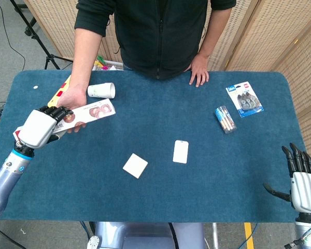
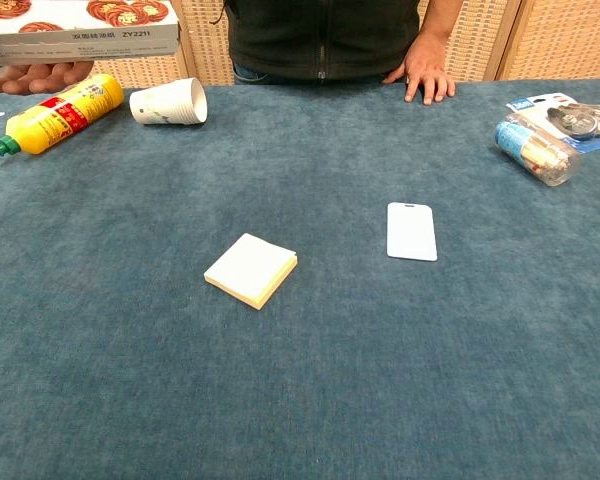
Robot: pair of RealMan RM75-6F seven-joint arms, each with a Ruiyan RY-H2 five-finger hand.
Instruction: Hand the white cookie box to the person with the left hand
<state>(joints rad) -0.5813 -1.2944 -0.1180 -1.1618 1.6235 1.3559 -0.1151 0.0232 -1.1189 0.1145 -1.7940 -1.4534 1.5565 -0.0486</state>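
My left hand (image 1: 40, 126) is wrapping its fingers around one end of the box (image 1: 89, 113), a long, light, stiff carton, over the person's palm (image 1: 72, 98); my right hand (image 1: 299, 174) is idling, fingers spread.

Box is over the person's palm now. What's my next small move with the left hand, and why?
Probably ease the left hand open and let go. It grips the near end of the cookie box, whose far part already lies on the person's hand, fingers showing beneath it in the chest view. Whether they have closed on it is unclear, so release slowly.
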